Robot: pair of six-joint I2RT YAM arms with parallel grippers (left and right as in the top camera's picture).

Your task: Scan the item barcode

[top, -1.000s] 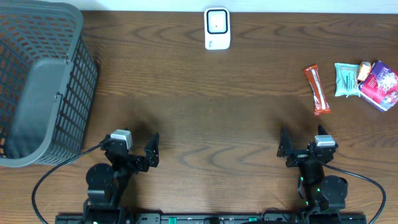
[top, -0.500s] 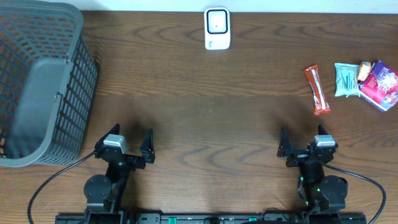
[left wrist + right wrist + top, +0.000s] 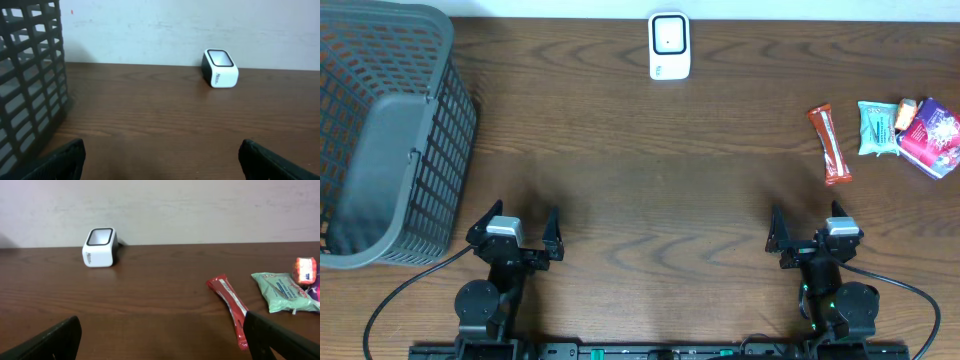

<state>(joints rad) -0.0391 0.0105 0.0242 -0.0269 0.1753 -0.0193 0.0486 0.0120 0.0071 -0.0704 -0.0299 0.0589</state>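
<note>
The white barcode scanner (image 3: 669,45) stands at the far edge of the table, also seen in the left wrist view (image 3: 220,68) and the right wrist view (image 3: 100,247). The items lie at the far right: a red snack bar (image 3: 830,145) (image 3: 230,307), a green packet (image 3: 877,128) (image 3: 280,291), a purple packet (image 3: 930,138) and a small orange pack (image 3: 305,270). My left gripper (image 3: 520,224) (image 3: 161,150) is open and empty near the front left. My right gripper (image 3: 807,228) (image 3: 161,325) is open and empty near the front right, well short of the snack bar.
A large dark grey mesh basket (image 3: 380,130) (image 3: 30,75) fills the left side of the table, just left of my left gripper. The tabletop is dark brown wood, with a pale wall behind its far edge.
My left gripper has shifted a little to the left and squared up to face the far wall. The right arm and all the items have stayed put.
</note>
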